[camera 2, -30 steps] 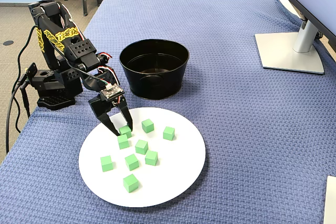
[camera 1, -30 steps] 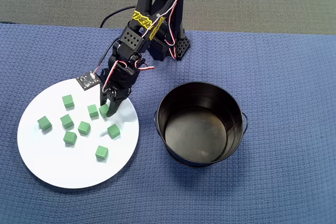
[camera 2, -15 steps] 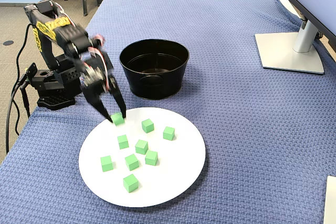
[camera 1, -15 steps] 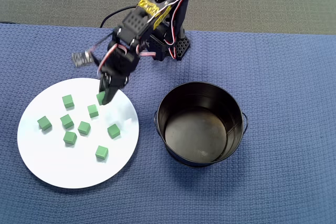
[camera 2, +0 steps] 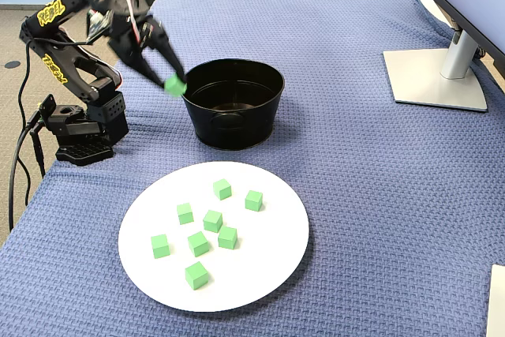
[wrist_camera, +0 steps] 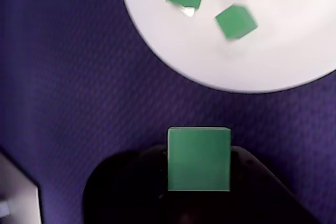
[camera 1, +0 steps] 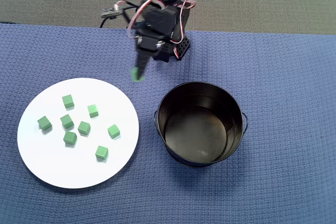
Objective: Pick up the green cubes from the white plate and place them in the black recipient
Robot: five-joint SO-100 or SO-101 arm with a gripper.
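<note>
My gripper (camera 1: 138,75) is shut on one green cube (camera 1: 138,76) and holds it in the air over the blue cloth, between the white plate (camera 1: 52,166) and the black recipient (camera 1: 231,129). In the fixed view the held cube (camera 2: 175,84) hangs just left of the pot's rim (camera 2: 233,128). The wrist view shows this cube (wrist_camera: 199,158) pinched between the dark jaws, with the plate's edge (wrist_camera: 273,51) beyond it. Several green cubes (camera 1: 84,128) lie loose on the plate (camera 2: 260,266). The pot's inside looks empty.
The arm's base (camera 2: 79,136) stands at the cloth's edge behind the plate, with a black cable trailing off it. A monitor stand (camera 2: 436,76) sits far across the table in the fixed view. Blue woven cloth (camera 1: 283,77) covers the table.
The gripper has lifted a green cube off the plate's edge and swung it up and over toward the black pot. The other cubes have not moved.
</note>
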